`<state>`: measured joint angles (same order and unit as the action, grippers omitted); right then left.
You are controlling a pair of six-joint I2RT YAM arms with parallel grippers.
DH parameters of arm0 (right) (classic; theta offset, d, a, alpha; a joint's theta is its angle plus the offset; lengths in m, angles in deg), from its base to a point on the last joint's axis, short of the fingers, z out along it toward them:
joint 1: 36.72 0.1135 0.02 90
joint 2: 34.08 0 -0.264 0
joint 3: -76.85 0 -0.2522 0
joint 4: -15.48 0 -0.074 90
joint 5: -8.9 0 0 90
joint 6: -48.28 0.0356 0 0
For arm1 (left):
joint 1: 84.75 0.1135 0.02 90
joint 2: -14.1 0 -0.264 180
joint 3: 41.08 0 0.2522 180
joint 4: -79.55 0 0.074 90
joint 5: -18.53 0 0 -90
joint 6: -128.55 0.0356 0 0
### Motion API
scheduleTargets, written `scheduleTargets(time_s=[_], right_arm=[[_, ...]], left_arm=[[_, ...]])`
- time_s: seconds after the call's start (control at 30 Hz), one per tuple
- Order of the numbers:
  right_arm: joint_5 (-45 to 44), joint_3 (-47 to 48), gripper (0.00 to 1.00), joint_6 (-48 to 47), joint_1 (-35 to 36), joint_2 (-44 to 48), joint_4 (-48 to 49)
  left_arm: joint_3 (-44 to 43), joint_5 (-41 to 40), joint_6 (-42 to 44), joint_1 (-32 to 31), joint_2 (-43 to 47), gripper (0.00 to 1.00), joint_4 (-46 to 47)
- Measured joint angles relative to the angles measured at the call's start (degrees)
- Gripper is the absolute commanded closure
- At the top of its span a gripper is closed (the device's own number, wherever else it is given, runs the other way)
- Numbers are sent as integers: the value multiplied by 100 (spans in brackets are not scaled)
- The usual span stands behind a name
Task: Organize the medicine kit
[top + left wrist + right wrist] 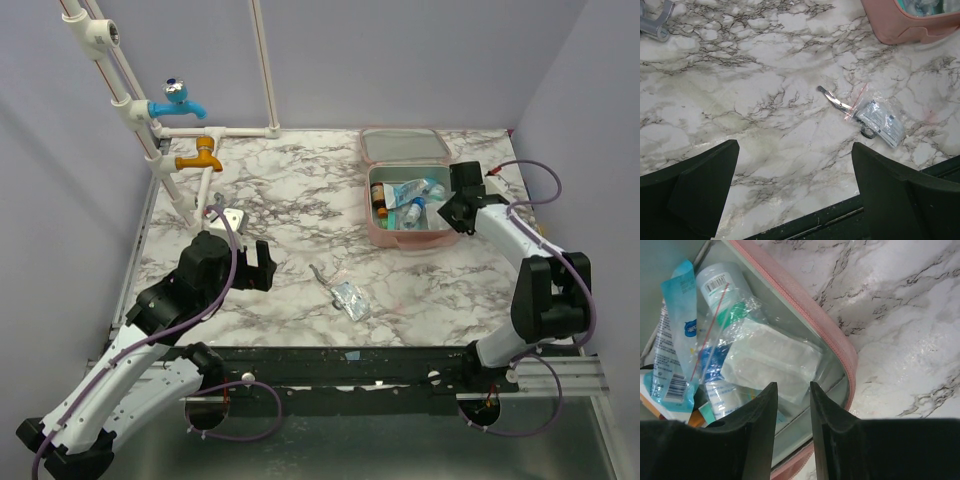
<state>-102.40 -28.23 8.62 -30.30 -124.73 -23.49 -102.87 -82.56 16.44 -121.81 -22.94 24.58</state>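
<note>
We see the medicine kit (404,146) open at the far right of the marble table (280,200), our right gripper (792,390) over its packets, fingers slightly apart, pinching nothing. Our left gripper (795,150) hangs spread wide near a clear bag (351,299) and a thin metal tool (322,274); lilac walls (400,60) close us in, with a blue tap (178,103) far left.

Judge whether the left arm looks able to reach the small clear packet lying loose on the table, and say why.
Probably yes. The left gripper is open, and nothing on the table stands between it and the packet; the right gripper is away over the medicine kit.
</note>
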Motion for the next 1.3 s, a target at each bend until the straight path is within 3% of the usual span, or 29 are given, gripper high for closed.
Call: scheduleTargets(time_s=[0.33,0.57,0.93,1.3], right_arm=[[74,57,53,-358,0,719,-186],[527,70,50,-859,188,1342,-212],[1508,111,41,-1687,1198,1628,-337],[2603,-437,40,-2365,2315,1676,4]], left_arm=[[0,28,-2,26,26,2,22],[0,26,-2,31,61,2,37],[0,20,-2,33,59,2,37],[0,-39,-2,35,9,1,35]])
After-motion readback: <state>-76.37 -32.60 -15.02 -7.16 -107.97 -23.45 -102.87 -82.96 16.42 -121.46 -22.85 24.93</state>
